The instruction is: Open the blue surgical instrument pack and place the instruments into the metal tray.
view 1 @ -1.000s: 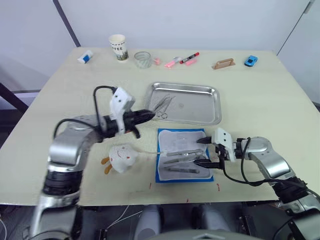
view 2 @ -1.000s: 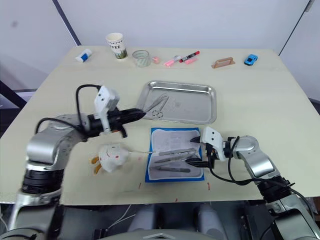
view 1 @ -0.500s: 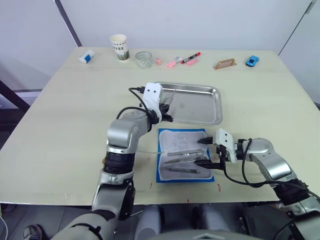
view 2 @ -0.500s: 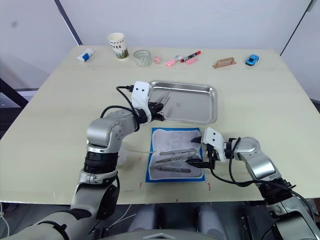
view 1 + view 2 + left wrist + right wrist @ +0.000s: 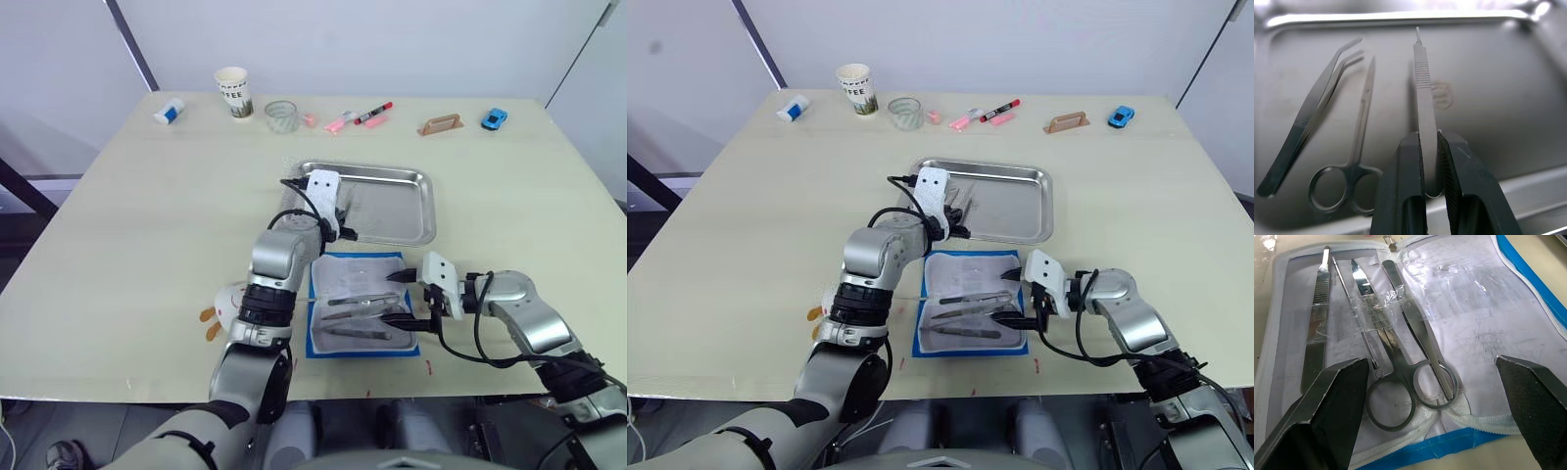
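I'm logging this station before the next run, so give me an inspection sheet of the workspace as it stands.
Surface: pale table, no spills seen.
Job's things: blue surgical instrument pack lies open near the front edge, several instruments still in its lining; metal tray behind it holds bent tweezers and scissors.
Clutter: paper cup, clear glass, markers, wooden block, toy car along the far edge; a chick-like toy near the front.
Grippers: left gripper over the tray, jaws shut on a slim flat handle; right gripper at the pack, jaws open.
Cables: black leads on both wrists.
Surroundings: plain wall.
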Available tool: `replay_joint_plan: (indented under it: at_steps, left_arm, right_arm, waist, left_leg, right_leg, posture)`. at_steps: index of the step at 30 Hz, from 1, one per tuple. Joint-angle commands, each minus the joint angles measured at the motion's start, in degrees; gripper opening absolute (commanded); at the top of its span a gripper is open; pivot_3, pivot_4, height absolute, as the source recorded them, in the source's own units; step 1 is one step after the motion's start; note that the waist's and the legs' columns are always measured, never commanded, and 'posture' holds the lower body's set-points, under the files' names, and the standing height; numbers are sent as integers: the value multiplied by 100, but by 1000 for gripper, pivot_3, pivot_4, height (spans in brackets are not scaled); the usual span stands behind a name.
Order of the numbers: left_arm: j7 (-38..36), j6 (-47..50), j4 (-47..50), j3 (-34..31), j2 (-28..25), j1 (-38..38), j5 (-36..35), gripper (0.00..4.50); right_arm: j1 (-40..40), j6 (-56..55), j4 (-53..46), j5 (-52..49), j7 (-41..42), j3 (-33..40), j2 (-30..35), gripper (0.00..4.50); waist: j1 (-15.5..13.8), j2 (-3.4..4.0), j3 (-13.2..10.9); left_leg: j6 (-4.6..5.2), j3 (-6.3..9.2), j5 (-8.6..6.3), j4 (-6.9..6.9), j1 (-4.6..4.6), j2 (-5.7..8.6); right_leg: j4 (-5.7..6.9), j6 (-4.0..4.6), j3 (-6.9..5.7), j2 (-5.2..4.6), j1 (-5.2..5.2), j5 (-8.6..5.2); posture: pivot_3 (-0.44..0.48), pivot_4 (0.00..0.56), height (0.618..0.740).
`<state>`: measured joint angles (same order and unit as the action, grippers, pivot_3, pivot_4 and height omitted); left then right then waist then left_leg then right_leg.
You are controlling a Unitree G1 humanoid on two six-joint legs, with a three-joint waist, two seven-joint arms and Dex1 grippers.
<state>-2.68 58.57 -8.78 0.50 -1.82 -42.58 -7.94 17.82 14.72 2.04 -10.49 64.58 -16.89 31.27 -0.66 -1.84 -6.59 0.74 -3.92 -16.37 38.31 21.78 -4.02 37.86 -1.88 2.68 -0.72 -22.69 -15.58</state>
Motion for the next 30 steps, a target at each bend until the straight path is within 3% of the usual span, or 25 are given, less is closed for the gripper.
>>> replay_joint_plan:
  at_steps: [1, 9, 10, 15, 23, 27, 30]
  left_arm:
    - [83, -105, -81, -23, 66, -175, 67, 72]
    - [93, -206, -320, -41, 85, -214, 90, 72]
    - [94, -195, -309, -43, 83, -210, 92, 1041]
    - [24, -38, -3, -19, 28, -125, 55, 3374]
    - [-908, 284, 1296, 52, -335, 124, -544, 3374]
    - [-1727, 239, 1924, -72, -714, 300, -1122, 3374]
    - [-2555, -402, 2215, -55, -1197, 632, -1392, 3374]
  right_arm:
    - [-194, 172, 207, 143, 43, -247, 4, 4500]
    - [-240, 62, 273, 145, 49, -222, 3, 4500]
    - [-242, 58, 278, 144, 47, -220, 1, 4500]
    - [-231, -74, 344, 121, 46, -187, -42, 4500]
    - [-203, -728, 704, 13, 101, -15, -305, 4500]
    - [-223, -1087, 1066, -55, 232, 48, -470, 4500]
    - [-223, -1316, 1337, -58, 327, 81, -527, 4500]
  waist:
    - [0, 0, 0]
    - [1, 0, 0]
    - [1, 0, 0]
    - [4, 0, 0]
    - [41, 1, -1]
    - [90, 4, -3]
    - [119, 6, -4]
  left_leg:
    - [0, 0, 0, 0, 0, 0]
    - [-1, 1, 1, 0, 1, 0]
    - [-1, 1, 1, 0, 1, 0]
    - [-2, 1, 1, 0, 0, 0]
    - [-12, 1, 7, -1, 0, -1]
    - [-19, 3, 11, -3, -1, -2]
    - [-19, 3, 11, -3, -1, -2]
  right_leg:
    - [0, 0, 0, 0, 0, 0]
    - [0, 0, -1, 0, 0, 0]
    - [0, 0, -1, 0, 0, 0]
    - [0, 0, -1, 0, 0, 0]
    - [1, 0, 0, 1, 0, 0]
    - [1, 1, -1, 1, 0, 0]
    - [1, 0, -3, -2, 0, 0]
  posture:
    - [0, 150, 740]
    - [0, 150, 740]
    - [0, 150, 740]
    - [0, 150, 740]
    - [0, 150, 740]
    - [0, 150, 740]
    - [0, 150, 740]
